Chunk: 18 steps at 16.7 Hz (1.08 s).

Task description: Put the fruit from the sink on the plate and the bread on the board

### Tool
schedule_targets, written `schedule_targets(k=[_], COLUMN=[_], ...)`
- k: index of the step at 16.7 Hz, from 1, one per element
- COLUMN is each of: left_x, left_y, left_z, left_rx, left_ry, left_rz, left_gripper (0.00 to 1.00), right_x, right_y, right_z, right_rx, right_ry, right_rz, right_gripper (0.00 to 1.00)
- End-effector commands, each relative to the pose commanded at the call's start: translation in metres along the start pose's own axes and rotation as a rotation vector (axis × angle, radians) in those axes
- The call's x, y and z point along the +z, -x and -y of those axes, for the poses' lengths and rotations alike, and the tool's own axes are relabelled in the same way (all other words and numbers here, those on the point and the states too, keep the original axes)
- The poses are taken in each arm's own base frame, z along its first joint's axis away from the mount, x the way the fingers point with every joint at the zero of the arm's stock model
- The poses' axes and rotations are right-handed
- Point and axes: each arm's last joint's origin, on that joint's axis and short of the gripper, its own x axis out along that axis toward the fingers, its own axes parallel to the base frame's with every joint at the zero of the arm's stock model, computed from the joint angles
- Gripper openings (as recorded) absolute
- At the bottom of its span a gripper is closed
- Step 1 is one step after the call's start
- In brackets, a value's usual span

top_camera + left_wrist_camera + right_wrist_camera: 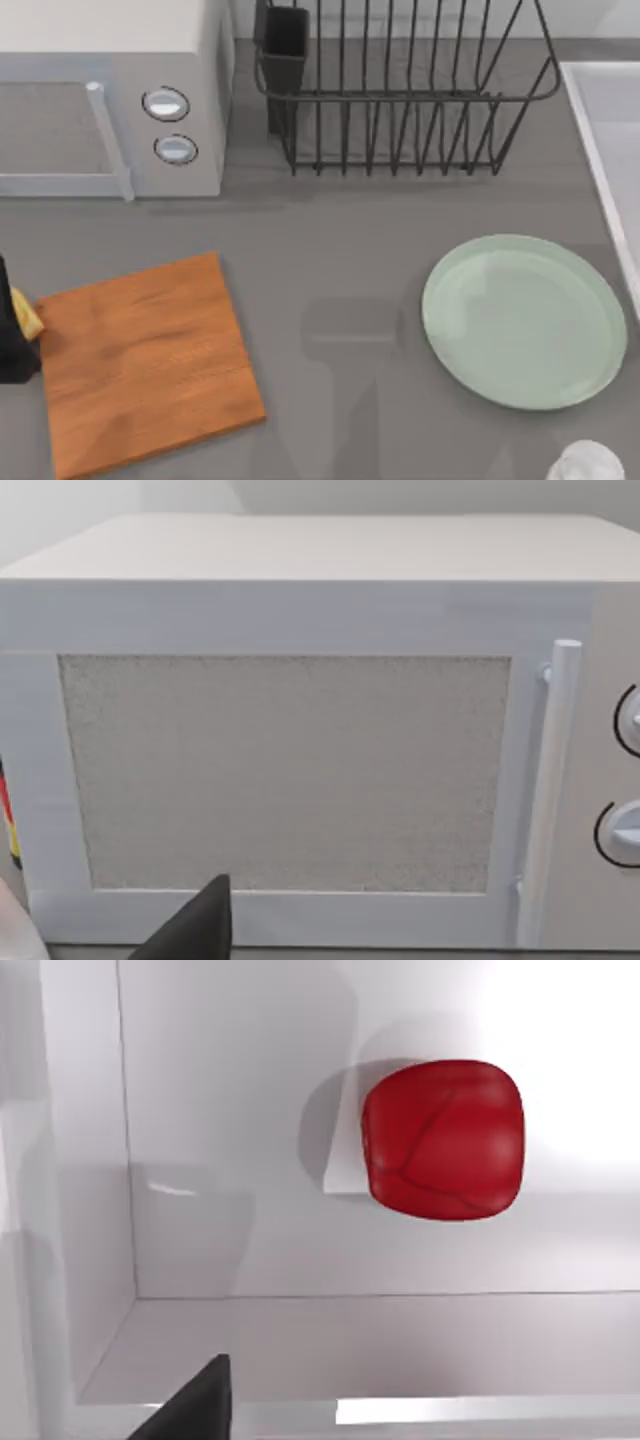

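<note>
Grey countertop (350, 300) scene, seen from above. Left gripper (12, 335), at the table's left edge just beside the board (145, 360), has the bread (26, 318) at its fingers; whether they pinch it cannot be told. Right gripper looks down into the sink (300, 1350), where the fruit (443, 1138) lies on the basin floor; its finger state cannot be told. Plate (525, 320) bare, near the sink rim. Risk: the rounded, glossy fruit could roll from an off-centre grasp.
</note>
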Motion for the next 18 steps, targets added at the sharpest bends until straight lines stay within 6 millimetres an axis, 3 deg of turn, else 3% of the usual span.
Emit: schedule_targets(k=[5,13,18], left_x=[0.0,0.0,0.0], left_y=[0.0,0.0,0.0], left_z=[0.0,0.0,0.0], left_rx=[0.0,0.0,0.0], left_ry=[0.0,0.0,0.0], left_rz=[0.0,0.0,0.0], left_gripper=[1.0,1.0,1.0], right_x=[0.023,0.025,0.022], right_y=[-0.038,-0.046,-0.102], right_z=[0.018,0.018,0.018], right_rx=[0.042,0.046,0.046], right_ry=[-0.001,0.003,0.002], right_rz=[-0.163,-0.177,-0.179], right_gripper=[1.0,1.0,1.0])
